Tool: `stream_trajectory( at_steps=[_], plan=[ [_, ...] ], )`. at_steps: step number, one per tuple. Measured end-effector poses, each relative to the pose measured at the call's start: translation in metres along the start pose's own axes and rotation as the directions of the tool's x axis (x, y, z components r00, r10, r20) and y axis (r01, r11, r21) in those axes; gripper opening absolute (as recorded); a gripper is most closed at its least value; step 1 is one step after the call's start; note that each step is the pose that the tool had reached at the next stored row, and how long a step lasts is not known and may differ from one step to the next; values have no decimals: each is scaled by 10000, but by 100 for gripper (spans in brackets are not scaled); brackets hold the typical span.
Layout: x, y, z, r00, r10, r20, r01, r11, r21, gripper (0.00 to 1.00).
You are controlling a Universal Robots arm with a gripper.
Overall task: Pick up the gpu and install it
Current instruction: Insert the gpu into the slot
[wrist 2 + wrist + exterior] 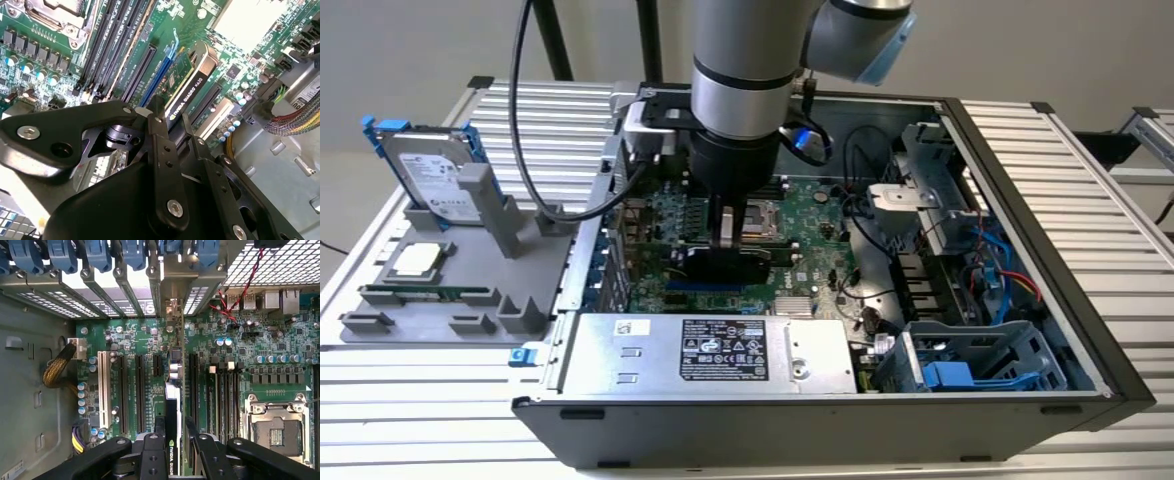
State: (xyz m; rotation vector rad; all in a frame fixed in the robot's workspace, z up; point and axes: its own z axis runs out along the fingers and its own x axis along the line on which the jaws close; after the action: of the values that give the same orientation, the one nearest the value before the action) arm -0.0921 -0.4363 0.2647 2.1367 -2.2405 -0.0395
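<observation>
With the gripper [172,440] jaws pinching the gpu [187,90] edge-on above the motherboard [220,370], we keep it square to the slot and press evenly.

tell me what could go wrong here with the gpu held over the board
1. The gpu, clamped edge-on in the gripper, hangs over the motherboard slots; a slight misalignment could jam its edge beside the slot.
2. Its end bracket must meet the rear slot covers; it might catch there.
</observation>
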Motion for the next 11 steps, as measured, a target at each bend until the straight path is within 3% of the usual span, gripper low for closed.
stream_trajectory(
  at_steps=[11],
  plan=[
    [1, 6, -29, 10000, -1, -2, 1, 10000, -4, 0]
  ],
)
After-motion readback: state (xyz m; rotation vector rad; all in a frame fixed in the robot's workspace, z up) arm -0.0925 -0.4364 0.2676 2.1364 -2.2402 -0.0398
